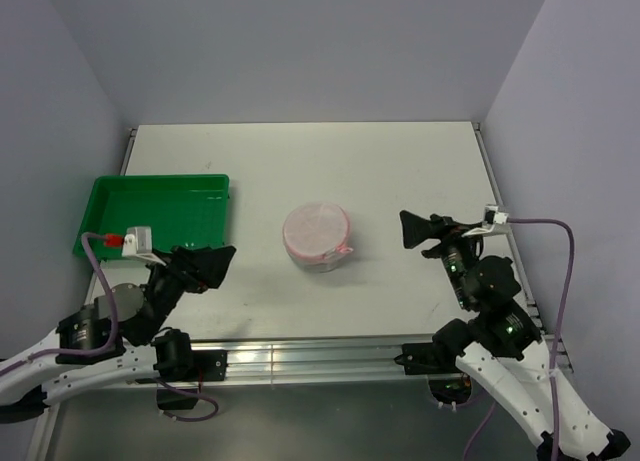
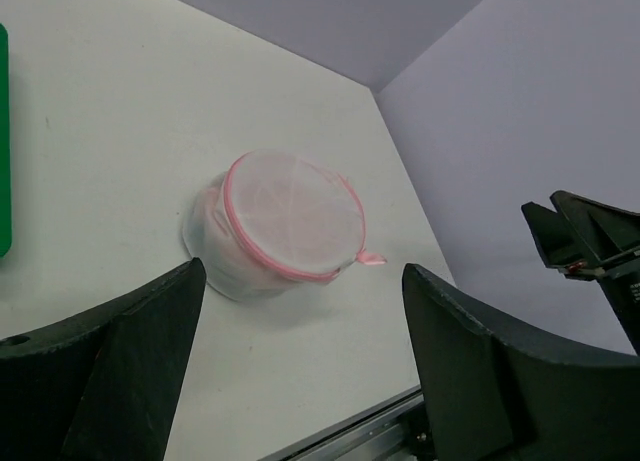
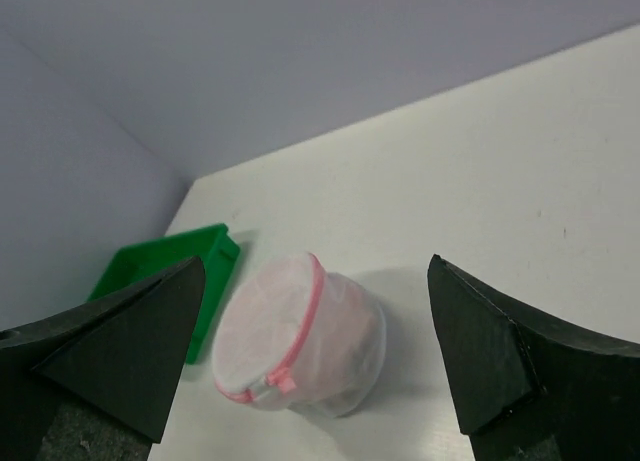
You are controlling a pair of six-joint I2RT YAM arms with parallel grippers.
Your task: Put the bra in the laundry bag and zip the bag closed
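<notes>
No readable text or labels are visible.

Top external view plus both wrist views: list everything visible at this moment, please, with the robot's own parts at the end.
laundry bag: one, translucent white mesh with pink zipper trim, middle of the table, between the two arms; contents not discernible
tray: one, green, left side of the table
table: one, white, under everything
walls: pale lavender, behind and on both sides
cables: two, purple, one running to each wrist
left end effector: one, black, open, left of the bag, touching nothing
right end effector: one, black, open, right of the bag, touching nothing
</notes>
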